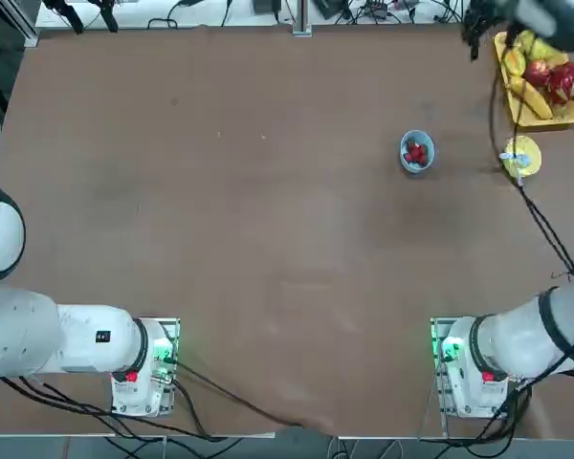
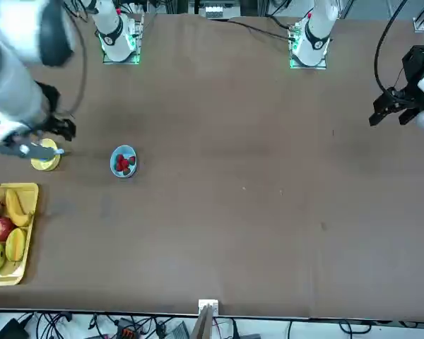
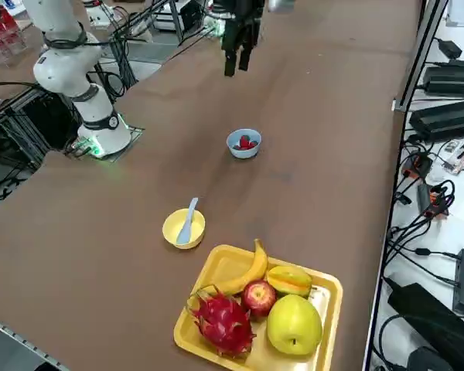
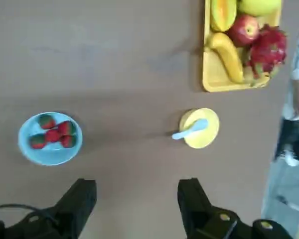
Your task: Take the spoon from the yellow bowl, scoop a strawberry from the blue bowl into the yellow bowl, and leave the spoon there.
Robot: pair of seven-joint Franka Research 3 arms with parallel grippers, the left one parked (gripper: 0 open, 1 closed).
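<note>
Here, the small round plain yellow bowl [image 3: 184, 228] serves as the landmark. It sits on the brown table [image 1: 249, 220], just beside one short end of the larger rectangular yellow fruit tray [image 3: 216, 270], with a narrow strip of table showing between them. The tray holds a banana [image 3: 246, 274], a red apple [image 3: 258, 297], a pink dragon fruit [image 3: 222, 322], a yellow-green round fruit [image 3: 295, 325] and an orange-yellow ribbed fruit [image 3: 289, 280].

The small pale blue-white plastic spoon [image 3: 188, 221] lies in the yellow bowl, its scoop end inside and its short handle slanting up over the rim on the side away from the tray. In the wrist view the handle [image 4: 182, 133] reaches past the bowl's edge toward the other bowl.

The small round light-blue bowl [image 3: 243, 144] stands apart from the yellow bowl, farther from the tray, nothing between the two. Several red strawberries [image 4: 54, 134] with green tops lie in it, five by my count in the wrist view.

The right gripper [image 3: 240, 59] hangs high above the table, past the blue bowl as seen from the yellow bowl in the side view, pointing down. Its two black fingers [image 4: 192, 199] stand wide apart with nothing between them; neither touches a bowl or the spoon.

A person's sleeve and leg show beyond the table edge near the tray in the wrist view.
</note>
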